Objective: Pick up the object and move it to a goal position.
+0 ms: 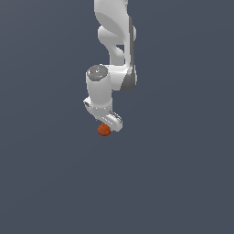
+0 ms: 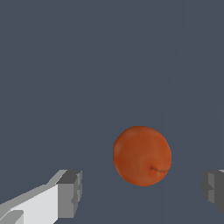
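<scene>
The object (image 2: 141,155) is a small smooth orange-red ball with a short dark mark on its skin. In the exterior view the object (image 1: 104,130) peeks out just below the white arm's hand. My gripper (image 2: 141,192) stands open, with one grey fingertip (image 2: 70,193) on each side of the ball and a clear gap to both. The ball lies between and slightly beyond the fingertips, touching neither. In the exterior view the gripper (image 1: 109,124) hangs directly over the ball, its fingers mostly hidden by the hand.
A plain dark grey-blue surface (image 1: 183,183) fills both views. Nothing else stands on it. The white arm (image 1: 114,41) comes down from the top of the exterior view.
</scene>
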`<control>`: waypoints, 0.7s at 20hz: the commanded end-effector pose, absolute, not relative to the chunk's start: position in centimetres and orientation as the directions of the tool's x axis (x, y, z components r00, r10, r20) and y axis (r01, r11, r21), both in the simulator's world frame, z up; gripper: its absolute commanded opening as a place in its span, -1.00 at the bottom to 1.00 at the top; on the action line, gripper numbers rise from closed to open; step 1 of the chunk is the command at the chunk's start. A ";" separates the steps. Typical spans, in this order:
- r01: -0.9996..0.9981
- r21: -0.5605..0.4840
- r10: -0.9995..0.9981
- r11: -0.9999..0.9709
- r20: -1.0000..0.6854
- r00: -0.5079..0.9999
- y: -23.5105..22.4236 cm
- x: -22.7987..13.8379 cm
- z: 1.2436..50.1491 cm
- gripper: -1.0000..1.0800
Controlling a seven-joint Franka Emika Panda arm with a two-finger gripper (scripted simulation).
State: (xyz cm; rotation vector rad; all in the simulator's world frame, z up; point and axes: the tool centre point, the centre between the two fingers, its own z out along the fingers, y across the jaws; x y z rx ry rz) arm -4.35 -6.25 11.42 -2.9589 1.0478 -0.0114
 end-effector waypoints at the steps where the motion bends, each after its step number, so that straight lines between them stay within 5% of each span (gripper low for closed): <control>1: -0.672 -0.004 -0.672 -0.740 0.004 0.740 -6.5 -4.9 10.8 0.92; 14: -0.742 0.000 -0.742 -0.671 0.000 0.671 -7.0 -5.9 9.7 0.92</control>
